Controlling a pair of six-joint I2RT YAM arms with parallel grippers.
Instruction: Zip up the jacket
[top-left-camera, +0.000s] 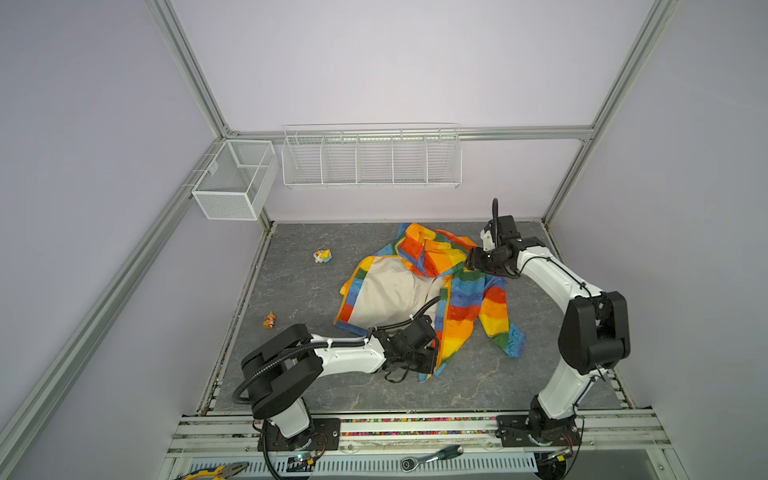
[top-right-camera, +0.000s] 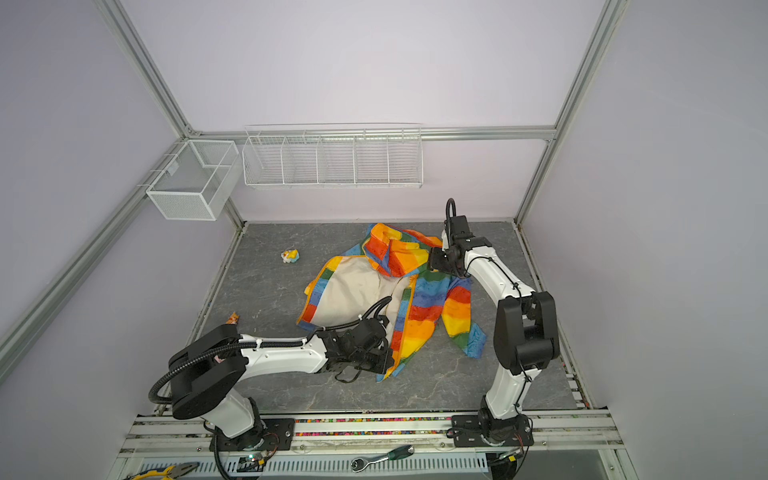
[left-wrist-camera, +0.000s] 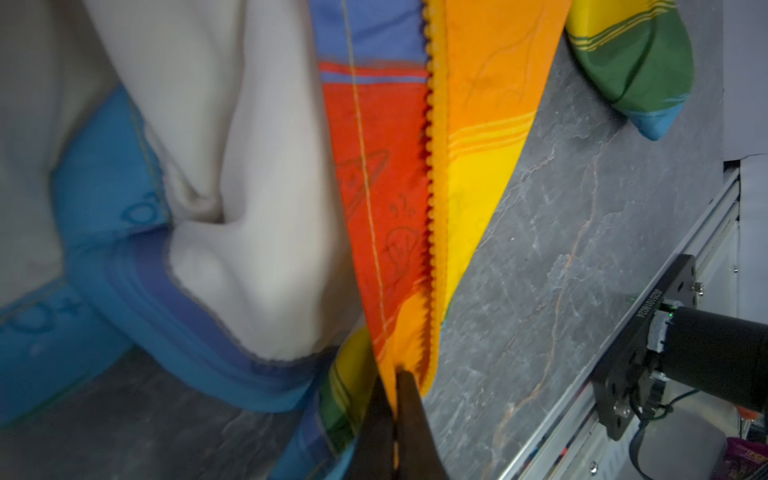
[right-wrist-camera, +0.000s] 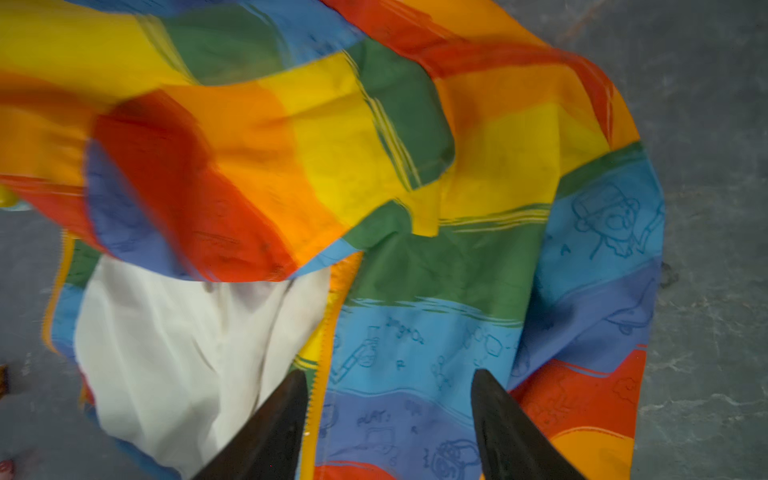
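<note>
Jacket (top-left-camera: 457, 299) is spread open on the tabletop (top-left-camera: 316, 374), right of the middle, with the hood (top-left-camera: 419, 249) toward the back edge.

Step is judged early: zipper (left-wrist-camera: 434, 166) is unjoined, front panels lie apart, cream lining (left-wrist-camera: 266, 166) is exposed.

Left gripper (left-wrist-camera: 395, 399) is clamped on the orange zipper tape at its lower end. Right gripper (right-wrist-camera: 388, 374) is held over the striped panel, jaws apart, nothing gripped.

Next, the other front edge probably has to be brought across and seated at the zipper's base.

Fabric is thin, limp and creased. Teeth are small and beaded.
</note>
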